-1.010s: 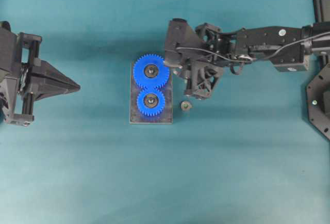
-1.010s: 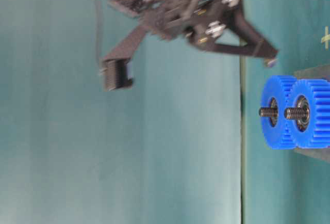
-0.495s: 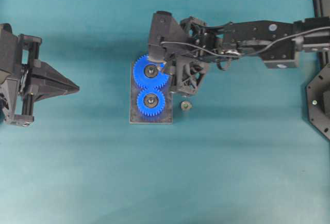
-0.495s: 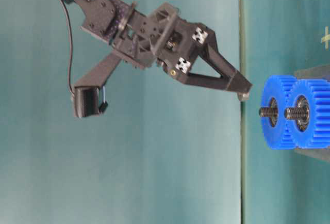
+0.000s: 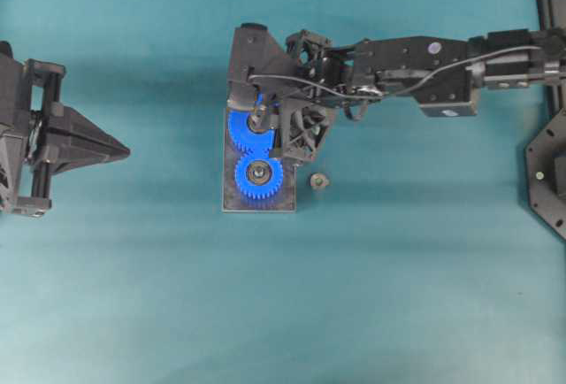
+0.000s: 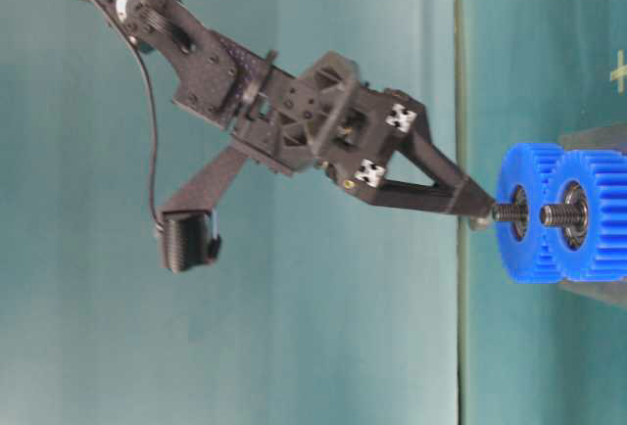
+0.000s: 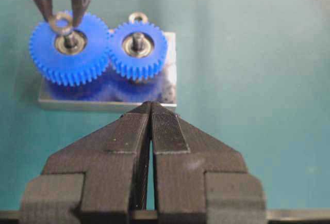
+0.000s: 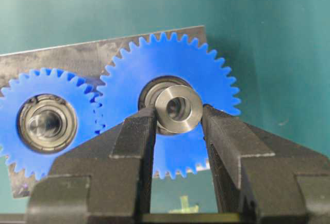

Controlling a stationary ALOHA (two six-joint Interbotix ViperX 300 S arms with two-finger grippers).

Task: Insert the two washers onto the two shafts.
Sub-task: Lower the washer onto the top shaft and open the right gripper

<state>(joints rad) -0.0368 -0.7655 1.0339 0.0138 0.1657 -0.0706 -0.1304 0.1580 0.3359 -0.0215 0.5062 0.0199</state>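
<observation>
One steel washer [image 8: 178, 108] sits pinched by its rim between the two fingertips [image 8: 138, 131] of the right pincer [image 8: 178, 126], its bore lined up over the bearing hub of the larger blue gear [image 8: 170, 105]. From table level, the washer [image 6: 480, 220] hangs at the tip of that gear's threaded shaft [image 6: 507, 212], close to or touching its end; whether it has started onto the threads cannot be told. The right pincer [image 6: 477, 212] is partly closed, its jaws spread only as wide as the washer they grip, and it slopes down toward the shaft from the arm behind it.

Meshed with the larger gear is a smaller blue gear [image 8: 46, 123], also carrying a bearing and a threaded shaft [image 6: 558, 214]. Both gears stand on a grey metal base plate [image 5: 256, 203] on the teal table [image 5: 398, 295]. Seen from overhead, the right pincer [image 5: 262, 120] covers part of the larger gear [image 5: 243, 132], while the smaller gear [image 5: 258, 174] lies uncovered beside it. A small round metal part [image 5: 318, 181] rests on the table just beside the plate's edge, apart from it.

Well away from the plate, the left pincer [image 5: 122, 149] points toward the gears, its jaws pressed together with nothing between them, as the left wrist view of the left pincer [image 7: 151, 106] confirms.
</observation>
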